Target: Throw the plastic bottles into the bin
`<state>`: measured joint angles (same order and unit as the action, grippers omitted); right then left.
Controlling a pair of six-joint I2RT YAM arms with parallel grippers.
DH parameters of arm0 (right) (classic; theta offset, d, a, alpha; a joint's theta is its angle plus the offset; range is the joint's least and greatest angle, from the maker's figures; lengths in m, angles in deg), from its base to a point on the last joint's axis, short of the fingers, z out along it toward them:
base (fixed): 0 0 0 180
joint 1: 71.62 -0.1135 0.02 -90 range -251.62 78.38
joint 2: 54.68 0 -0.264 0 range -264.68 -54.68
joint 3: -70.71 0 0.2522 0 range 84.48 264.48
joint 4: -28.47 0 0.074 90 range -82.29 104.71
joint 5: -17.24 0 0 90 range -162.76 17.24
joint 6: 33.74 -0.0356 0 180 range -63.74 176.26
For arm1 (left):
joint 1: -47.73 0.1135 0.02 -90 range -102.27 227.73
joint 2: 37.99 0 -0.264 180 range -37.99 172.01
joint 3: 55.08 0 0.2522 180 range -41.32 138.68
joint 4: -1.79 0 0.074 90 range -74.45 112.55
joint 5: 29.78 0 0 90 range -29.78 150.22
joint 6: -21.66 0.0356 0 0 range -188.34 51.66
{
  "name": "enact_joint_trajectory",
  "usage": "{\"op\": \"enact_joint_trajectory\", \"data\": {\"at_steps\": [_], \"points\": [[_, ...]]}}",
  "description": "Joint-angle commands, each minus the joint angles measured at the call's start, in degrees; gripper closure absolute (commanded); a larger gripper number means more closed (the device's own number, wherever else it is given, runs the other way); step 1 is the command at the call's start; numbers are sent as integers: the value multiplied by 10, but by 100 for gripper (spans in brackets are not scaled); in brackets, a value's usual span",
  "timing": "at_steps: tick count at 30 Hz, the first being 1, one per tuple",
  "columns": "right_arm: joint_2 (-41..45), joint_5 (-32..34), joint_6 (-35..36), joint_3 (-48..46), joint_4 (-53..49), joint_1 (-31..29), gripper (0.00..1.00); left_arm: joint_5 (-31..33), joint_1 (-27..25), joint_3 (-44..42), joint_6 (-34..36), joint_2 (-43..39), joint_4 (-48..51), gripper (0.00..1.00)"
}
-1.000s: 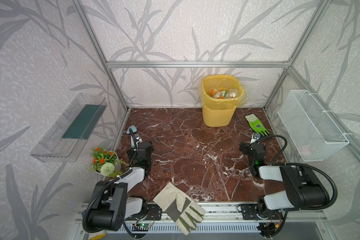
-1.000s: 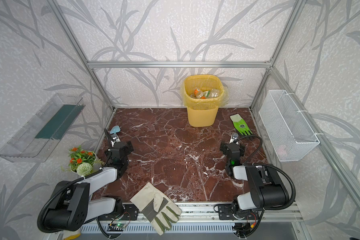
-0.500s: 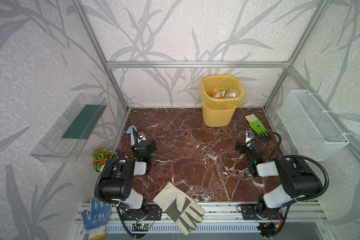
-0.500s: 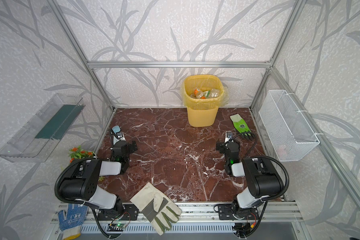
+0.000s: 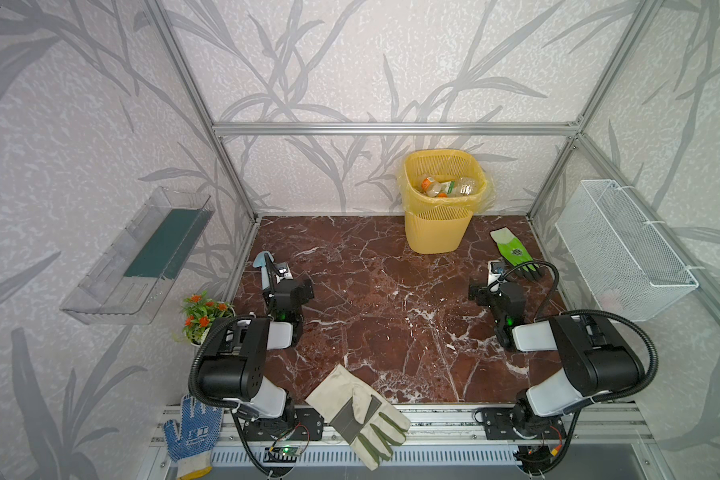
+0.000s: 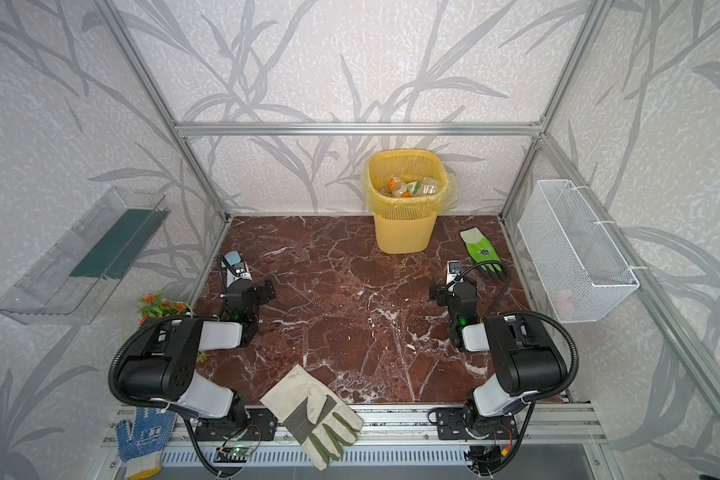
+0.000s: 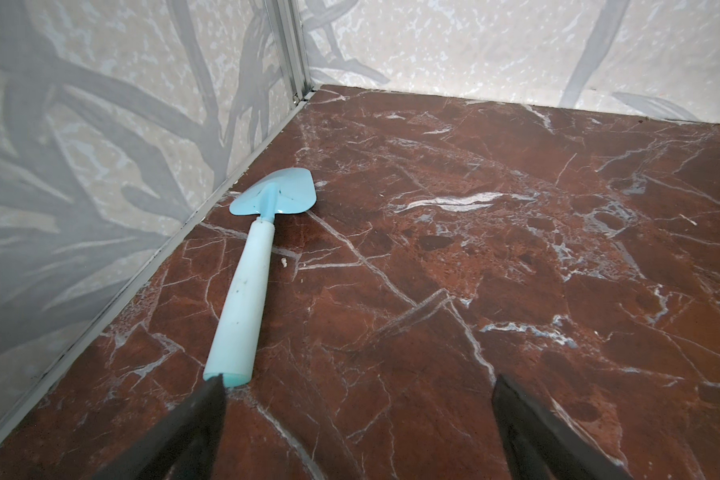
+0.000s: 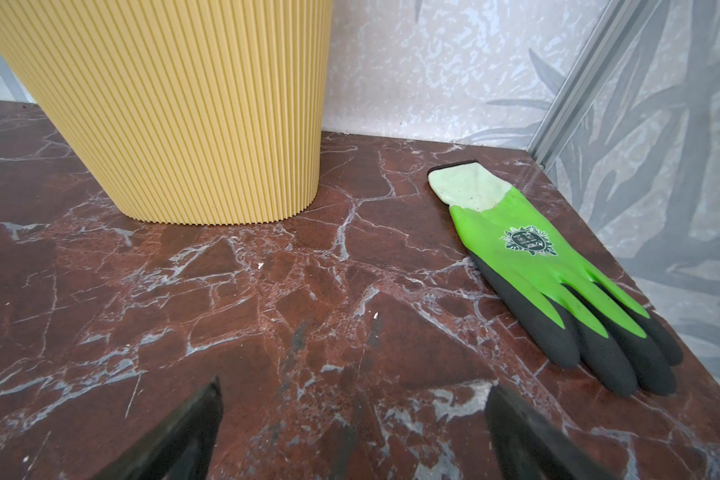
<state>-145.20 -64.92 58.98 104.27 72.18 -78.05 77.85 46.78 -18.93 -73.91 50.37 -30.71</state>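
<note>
Two grippers wide open and empty, bottles (image 5: pixel 445 187) far off in the bin (image 5: pixel 435 237)
The left gripper (image 7: pixel 358 382) hangs low over the veined red-brown marble-look tabletop (image 7: pixel 474 249), a pale blue plastic trowel (image 7: pixel 246 291) lying by one fingertip; the right gripper (image 8: pixel 355 385), equally spread, faces the ribbed lower wall of the yellow bin, a rubbery green-and-black glove (image 8: pixel 528 249) flat beside it. In both top views the clear bottles, some orange-capped, lie heaped inside the bag-lined bin at the back wall.
</note>
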Motion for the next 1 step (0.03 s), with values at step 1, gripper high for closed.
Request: {"op": "enact_joint_trajectory", "data": {"at_steps": [1], "points": [[-3,-4,6,10,0,-3,1,-3,3,9,8,-10,-2,1]]}}
